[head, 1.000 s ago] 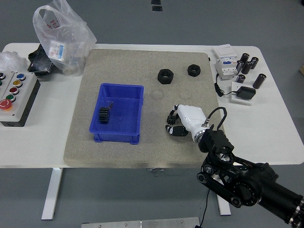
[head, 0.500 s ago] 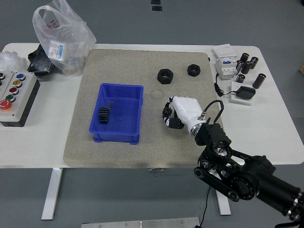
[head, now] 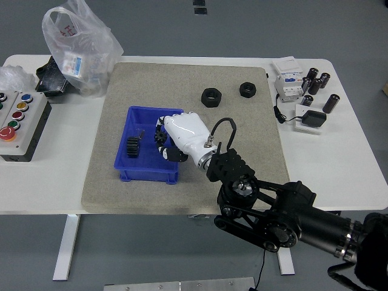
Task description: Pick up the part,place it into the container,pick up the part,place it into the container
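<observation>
A blue container [head: 155, 111] stands on the grey mat [head: 242, 139], left of centre. A black gear [head: 133, 147] lies in its left half. My right hand [head: 165, 140], white with black fingertips, reaches over the container's right half. Its fingers are curled on a small black part that is mostly hidden by them. Two black nut-shaped parts [head: 210, 96] [head: 247, 89] lie on the mat behind the container, to the right. My left arm is not in view.
A plastic bag [head: 79, 48] and a button box [head: 18, 121] sit at the left of the table. A breaker, black cylinders and an adapter [head: 306, 91] sit at the far right. My black right arm [head: 273, 212] crosses the table's near edge.
My right hand has moved left from the mat's middle to over the blue container, with its fingers still curled. The gear and the two nut-shaped parts have not moved.
</observation>
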You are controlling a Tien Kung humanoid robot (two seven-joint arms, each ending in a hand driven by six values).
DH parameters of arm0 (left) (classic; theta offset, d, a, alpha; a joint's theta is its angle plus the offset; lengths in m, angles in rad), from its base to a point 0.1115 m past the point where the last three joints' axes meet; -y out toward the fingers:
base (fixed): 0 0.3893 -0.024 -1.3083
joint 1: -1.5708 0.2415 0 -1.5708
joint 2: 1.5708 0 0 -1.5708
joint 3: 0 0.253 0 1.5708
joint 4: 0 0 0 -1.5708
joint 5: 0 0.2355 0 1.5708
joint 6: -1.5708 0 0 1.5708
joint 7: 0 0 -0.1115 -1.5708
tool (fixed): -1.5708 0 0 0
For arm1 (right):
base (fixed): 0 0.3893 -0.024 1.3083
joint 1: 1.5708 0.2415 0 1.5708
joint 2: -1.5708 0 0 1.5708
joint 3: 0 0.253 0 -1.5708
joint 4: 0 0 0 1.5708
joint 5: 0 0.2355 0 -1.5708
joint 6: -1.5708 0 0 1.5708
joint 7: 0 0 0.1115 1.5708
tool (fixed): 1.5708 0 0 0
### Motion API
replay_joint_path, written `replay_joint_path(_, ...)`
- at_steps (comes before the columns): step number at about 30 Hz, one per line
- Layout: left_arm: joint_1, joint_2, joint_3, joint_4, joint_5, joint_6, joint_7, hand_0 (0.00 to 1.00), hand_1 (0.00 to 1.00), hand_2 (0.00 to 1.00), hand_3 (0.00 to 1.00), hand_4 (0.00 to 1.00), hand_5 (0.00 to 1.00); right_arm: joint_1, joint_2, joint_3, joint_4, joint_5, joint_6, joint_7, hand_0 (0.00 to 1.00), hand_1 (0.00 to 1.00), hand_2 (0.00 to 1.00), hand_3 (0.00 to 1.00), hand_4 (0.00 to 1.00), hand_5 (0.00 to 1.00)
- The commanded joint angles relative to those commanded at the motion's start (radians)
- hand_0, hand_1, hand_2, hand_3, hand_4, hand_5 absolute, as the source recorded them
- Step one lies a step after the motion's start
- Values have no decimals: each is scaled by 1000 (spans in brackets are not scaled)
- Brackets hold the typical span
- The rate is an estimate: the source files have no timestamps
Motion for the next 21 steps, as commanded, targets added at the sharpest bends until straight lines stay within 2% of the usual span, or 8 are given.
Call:
replay_joint_path(1,0,0,0,0,1,0,0,608,643,619,668,663,271,3,1,-4,1,-5,5,-1,578,807,869,922,661,273)
replay_joint_path(6,-1,1,-1,0,3,0,0,608,643,619,668,663,271,2,2,4,7,-33,27,-14,578,807,869,922,661,273)
replay_joint_path(7,-1,0,-1,0,3,0,0,608,643,619,666,662,271,1,2,9,7,-38,30,-16,538,815,885,923,775,297)
replay_joint_path(13,-2,0,-4,0,7,0,-2,608,643,619,667,664,274,-25,-3,67,19,-56,15,-24,515,801,871,904,787,317)
replay_joint_path(18,-1,-4,-8,0,13,-1,-4,608,643,619,667,664,274,-112,-35,192,51,-7,-61,7,515,801,871,904,787,317)
replay_joint_path(19,0,-5,-11,0,15,-1,-4,608,643,618,666,662,275,-130,-45,221,58,4,-74,15,493,758,815,848,781,335)
replay_joint_path(21,2,-7,-18,0,20,-1,-5,608,643,618,666,662,275,-174,-69,288,75,14,-95,27,493,758,815,848,781,335)
